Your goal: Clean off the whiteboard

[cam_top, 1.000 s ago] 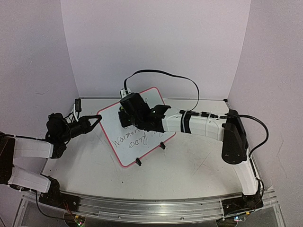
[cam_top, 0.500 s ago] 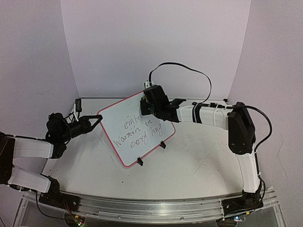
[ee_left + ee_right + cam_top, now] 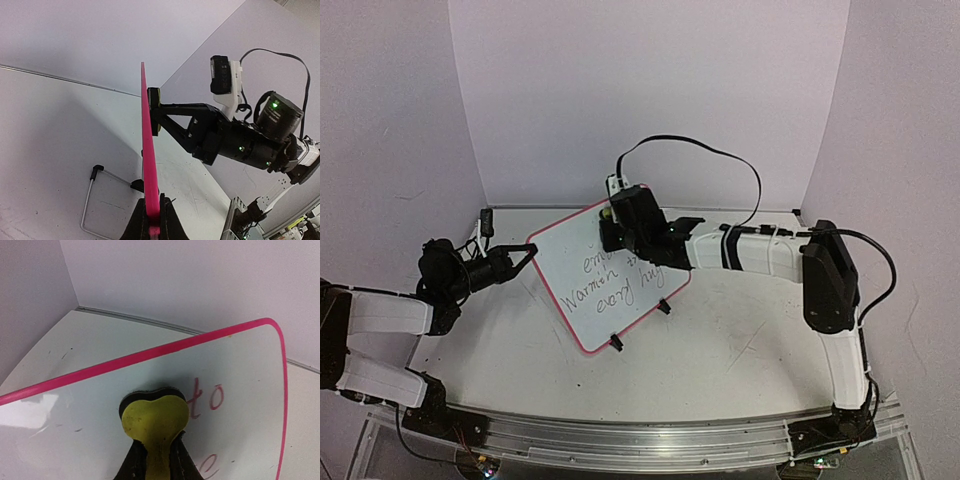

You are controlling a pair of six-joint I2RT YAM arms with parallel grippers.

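The whiteboard [image 3: 605, 280], white with a red-pink frame and two black feet, stands tilted up off the table with handwritten marker lines on it. My left gripper [image 3: 525, 258] is shut on its left corner; the left wrist view shows the pink edge [image 3: 149, 165] clamped between my fingers. My right gripper [image 3: 612, 225] is shut on a yellow eraser [image 3: 155, 420] with a black pad, pressed flat against the upper part of the board [image 3: 240, 385], just left of the written "to" [image 3: 207, 397]. The eraser also shows in the left wrist view [image 3: 154, 97].
A thin bent wire stand [image 3: 92, 200] lies on the table behind the board. White walls close the table's back and sides. A black cable [image 3: 720, 160] loops above my right arm.
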